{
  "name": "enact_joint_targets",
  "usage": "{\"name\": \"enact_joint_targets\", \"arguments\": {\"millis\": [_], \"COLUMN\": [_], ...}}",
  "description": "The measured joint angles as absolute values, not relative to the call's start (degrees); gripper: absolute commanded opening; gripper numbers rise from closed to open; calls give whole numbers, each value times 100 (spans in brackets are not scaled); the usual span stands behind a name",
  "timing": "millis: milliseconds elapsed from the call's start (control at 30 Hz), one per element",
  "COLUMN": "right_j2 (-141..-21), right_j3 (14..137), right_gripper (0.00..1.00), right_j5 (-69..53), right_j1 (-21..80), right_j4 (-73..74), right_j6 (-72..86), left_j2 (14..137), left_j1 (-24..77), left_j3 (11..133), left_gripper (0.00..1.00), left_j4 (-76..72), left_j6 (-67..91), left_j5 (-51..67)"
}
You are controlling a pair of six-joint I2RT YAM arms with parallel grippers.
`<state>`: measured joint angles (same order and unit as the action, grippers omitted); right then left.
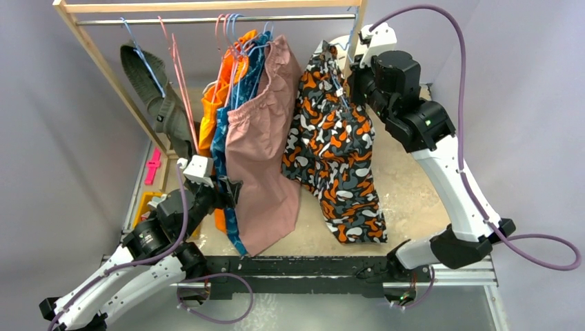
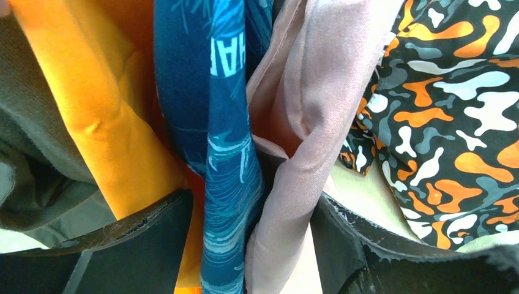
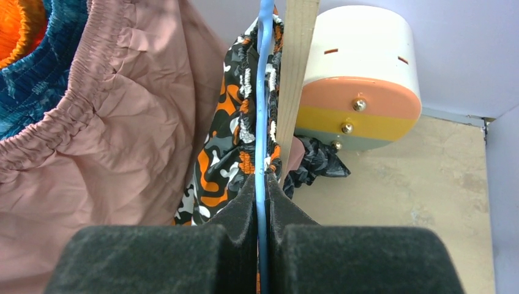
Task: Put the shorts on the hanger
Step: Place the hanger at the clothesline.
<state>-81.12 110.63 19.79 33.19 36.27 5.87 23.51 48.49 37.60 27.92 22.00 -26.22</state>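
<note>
Orange, black, grey and white in blotches: found the soft camouflage-print shorts [image 1: 331, 152] hanging at the right end of the rack, just beside the plain dusty-pink shorts [image 1: 262, 138]. Saw the hems trailing down onto the beige desk [image 1: 414, 193].

From the right wrist view, saw the elastic waistband bunched around the thin light-blue wire hanger [image 3: 263, 92], with printed cloth on both sides of the wire. Judged from that the main step to be done, or close to it. Could not see whether the cloth sat evenly across the hanger's arms.

Noted the right hand [image 3: 262, 190] pressed together on the blue wire itself, its 2 dark pads pinching the wire and not the cloth. Saw the wire running up close beside the pale wooden post [image 3: 297, 61]. Could not tell whether the hook was caught on the grey metal rail [image 1: 207, 19].

Found the left hand [image 2: 251, 233] low among the other garments, spread wide, with a dark-blue patterned cloth [image 2: 226, 153] and the pink shorts lying between its fingers. Saw no part of the camouflage shorts in it.

Reckoned the remainder to be small: confirm the hook on the rail, let go of the wire, draw both arms clear without dragging the shorts off.
</note>
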Motion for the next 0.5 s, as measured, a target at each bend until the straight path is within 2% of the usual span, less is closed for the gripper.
{"name": "enact_joint_targets", "arguments": {"millis": [33, 67, 167, 233, 367, 500], "right_j2": [-8143, -8171, -8219, -8206, -8016, -7636], "right_j3": [11059, 11052, 11045, 11008, 10781, 10584], "right_gripper": [0, 6, 42, 60, 75, 76], "right_j5": [1975, 1949, 1737, 1459, 722, 187], "right_j1": [3319, 3319, 3308, 3304, 3304, 3306], "right_j4": [3605, 3594, 3573, 3516, 3341, 3277], "right_j6": [600, 607, 644, 655, 679, 779], "left_j2": [2351, 2351, 2351, 2351, 2351, 2349], "left_j1": [4849, 4849, 4849, 4849, 4849, 4849], "left_j3": [3760, 3760, 3760, 3760, 3760, 3760], "left_gripper": [68, 68, 68, 68, 68, 69], "left_j4": [2794, 2794, 2792, 2794, 2792, 2792], "left_j6": [2202, 2202, 2200, 2202, 2202, 2202], "left_j5": [-2624, -2624, -2624, -2624, -2624, -2624]}}
